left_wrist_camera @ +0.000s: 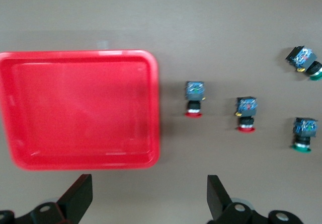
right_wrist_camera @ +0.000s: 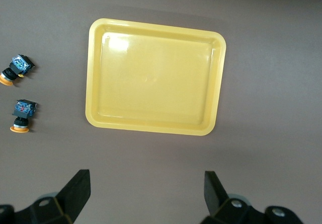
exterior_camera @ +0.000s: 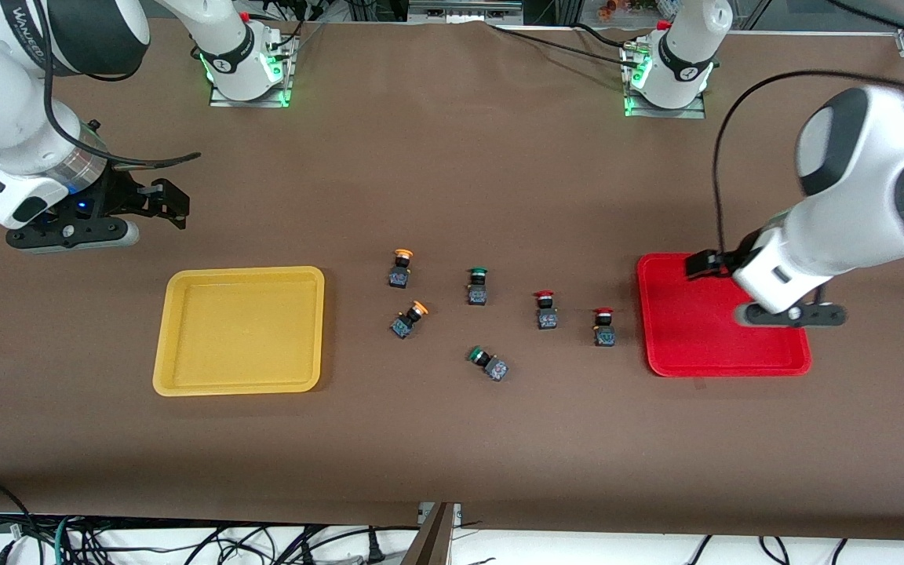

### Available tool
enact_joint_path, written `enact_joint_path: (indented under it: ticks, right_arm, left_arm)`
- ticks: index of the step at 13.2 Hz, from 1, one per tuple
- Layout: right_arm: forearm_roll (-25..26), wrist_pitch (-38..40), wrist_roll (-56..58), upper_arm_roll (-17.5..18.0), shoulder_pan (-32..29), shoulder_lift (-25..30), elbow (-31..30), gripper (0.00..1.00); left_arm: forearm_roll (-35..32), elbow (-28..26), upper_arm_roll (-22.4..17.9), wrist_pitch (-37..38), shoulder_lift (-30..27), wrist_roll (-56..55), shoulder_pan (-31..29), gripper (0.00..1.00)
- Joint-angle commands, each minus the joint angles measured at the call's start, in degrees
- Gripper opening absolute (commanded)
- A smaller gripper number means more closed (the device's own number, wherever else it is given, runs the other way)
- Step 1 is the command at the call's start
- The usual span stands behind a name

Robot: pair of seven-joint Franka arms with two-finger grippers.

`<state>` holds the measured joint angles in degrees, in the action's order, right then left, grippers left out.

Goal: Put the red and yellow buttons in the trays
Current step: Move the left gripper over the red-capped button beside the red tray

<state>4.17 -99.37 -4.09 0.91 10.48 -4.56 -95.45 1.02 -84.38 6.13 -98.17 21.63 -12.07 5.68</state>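
The left tool (left_wrist_camera: 148,204) hung open over the red tray (exterior_camera: 672,345); the right tool (right_wrist_camera: 146,201) hung open over bare counter (exterior_camera: 452,439) near the yellow tray (exterior_camera: 185,377). Between the trays sat two yellow buttons (exterior_camera: 401,268) (exterior_camera: 410,318) and two red buttons (exterior_camera: 545,308) (exterior_camera: 604,326), all outside the trays.

Left claw (left_wrist_camera: 148,201) and right claw (right_wrist_camera: 146,196) hang with fingers spread.
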Motion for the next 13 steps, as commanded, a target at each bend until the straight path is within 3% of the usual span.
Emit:
enact_joint_path:
  ticks: [1,9,13]
  right_arm:
    - [-0.1,1.4,-0.1,0.4,-0.6,-0.5,1.5,1.0]
    - [-0.1,1.3,0.0,0.4,-0.5,-0.6,1.6,1.0]
    - [-0.2,1.3,0.0,0.5,-0.5,-0.5,1.7,1.0]
  left_arm:
    - [0.1,2.4,-0.4,-3.7,4.7,-1.5,2.6,1.0]
    - [-0.1,1.2,-0.4,-15.9,15.4,-1.5,4.5,1.0]
    - [-0.2,-4.3,-0.5,-23.9,16.9,-1.5,5.9,1.0]
